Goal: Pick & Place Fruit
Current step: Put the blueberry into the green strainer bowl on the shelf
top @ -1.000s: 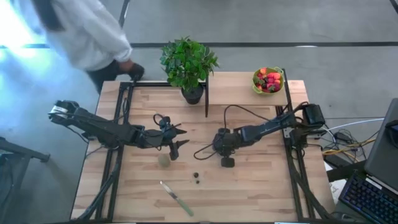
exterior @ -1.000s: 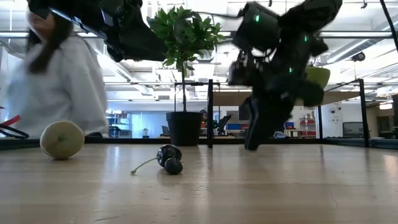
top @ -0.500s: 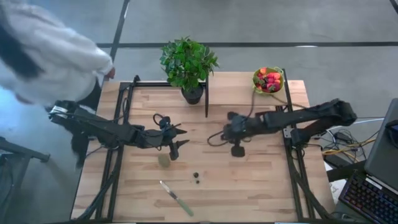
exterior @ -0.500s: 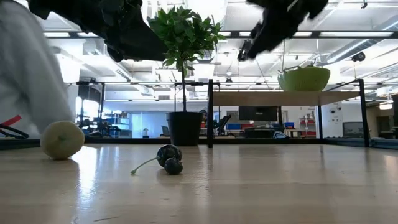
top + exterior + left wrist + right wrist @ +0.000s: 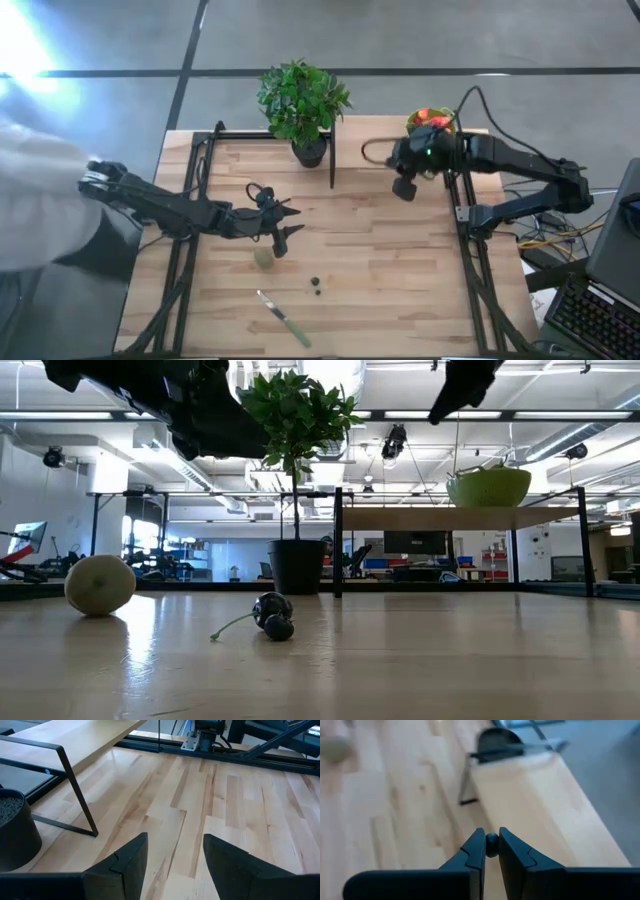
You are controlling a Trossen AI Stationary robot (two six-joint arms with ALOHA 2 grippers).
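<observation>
My right gripper (image 5: 403,190) hangs high above the table's far right part, just short of the lime-green bowl (image 5: 432,122) of red fruit, and is shut on a small dark berry (image 5: 491,840). My left gripper (image 5: 286,222) hovers open left of the table's middle, with nothing between its fingers (image 5: 131,862). A dull-green kiwi-like ball (image 5: 263,257) rests on the wood just near of it. Two dark berries (image 5: 316,286) on a stem (image 5: 272,614) lie nearer the front edge. My right gripper pinches the small dark berry (image 5: 491,839) between its two fingers, at their free ends. The fingers slant downward. The berry is lifted clear, high over the wooden table.
The bowl (image 5: 488,487) stands on a raised wooden shelf (image 5: 380,130) along the far edge. A potted plant (image 5: 303,100) stands at the far middle. A green-handled knife (image 5: 285,320) lies near the front edge. A person's light sleeve (image 5: 40,200) shows at the left.
My right gripper has risen from the tabletop near the middle and swung toward the far right, up to the bowl, staying shut. The person at the far left has drawn back to the left of the table.
</observation>
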